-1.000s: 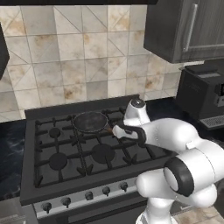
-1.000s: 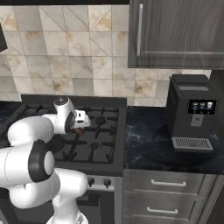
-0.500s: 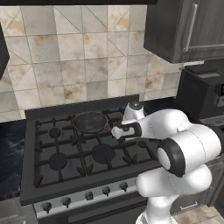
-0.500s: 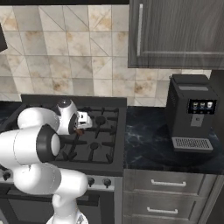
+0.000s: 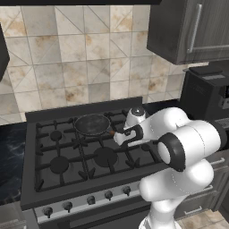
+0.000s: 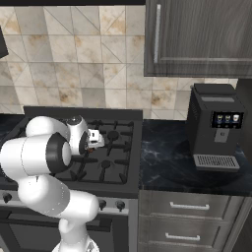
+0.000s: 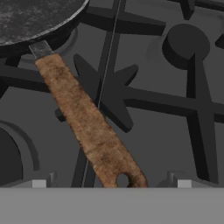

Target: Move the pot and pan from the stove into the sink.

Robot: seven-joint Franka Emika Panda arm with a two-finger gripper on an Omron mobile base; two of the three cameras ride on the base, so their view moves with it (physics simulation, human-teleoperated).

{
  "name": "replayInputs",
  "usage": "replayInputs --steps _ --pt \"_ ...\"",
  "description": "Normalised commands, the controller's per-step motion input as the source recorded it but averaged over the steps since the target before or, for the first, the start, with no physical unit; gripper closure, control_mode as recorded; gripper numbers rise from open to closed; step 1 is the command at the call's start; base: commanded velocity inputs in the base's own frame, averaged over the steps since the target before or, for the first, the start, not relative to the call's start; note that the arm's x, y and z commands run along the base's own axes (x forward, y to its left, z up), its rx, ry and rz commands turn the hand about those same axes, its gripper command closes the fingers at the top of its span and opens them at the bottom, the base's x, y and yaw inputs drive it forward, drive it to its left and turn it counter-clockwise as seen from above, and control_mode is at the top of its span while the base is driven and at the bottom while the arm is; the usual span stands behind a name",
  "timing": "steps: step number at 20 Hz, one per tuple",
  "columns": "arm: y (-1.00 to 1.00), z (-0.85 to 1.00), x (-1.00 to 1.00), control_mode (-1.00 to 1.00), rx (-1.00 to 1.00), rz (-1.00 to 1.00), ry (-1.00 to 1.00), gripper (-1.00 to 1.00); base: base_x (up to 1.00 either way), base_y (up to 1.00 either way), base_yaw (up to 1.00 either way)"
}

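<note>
I see the gripper spread wide over the frying pan's brown handle. The hand view shows bare stove grate on both sides.

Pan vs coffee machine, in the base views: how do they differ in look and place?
The pan is shallow, round and low, with a brown handle; the coffee machine is a tall black box. The pan sits on the stove grates at the back; the coffee machine stands on the dark counter to the stove's right. Both are dark.

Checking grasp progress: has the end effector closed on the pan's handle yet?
No, in the hand view the pan's brown handle lies free on the stove grate between the open end effector tips.
</note>
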Motion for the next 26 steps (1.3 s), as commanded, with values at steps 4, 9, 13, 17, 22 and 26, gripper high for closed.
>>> replayInputs --steps 4,9,13,17,22,26 --pt "0.00 -0.16 0.02 -1.00 0.00 0.01 0.00 -1.00 0.00 0.00 0.00" --pt "0.00 -0.02 0.01 -1.00 0.00 0.00 0.00 -1.00 0.00 0.00 0.00" --pt "0.00 0.00 0.05 -1.00 0.00 0.00 0.00 -1.00 0.00 0.00 0.00" --pt "0.00 0.00 0.23 -1.00 0.00 0.00 0.00 -1.00 0.00 0.00 0.00" --pt "0.00 0.00 0.05 -1.00 0.00 0.00 0.00 -1.00 0.00 0.00 0.00" --pt "0.00 -0.11 0.00 -1.00 0.00 0.00 0.00 -1.00 0.00 0.00 0.00"
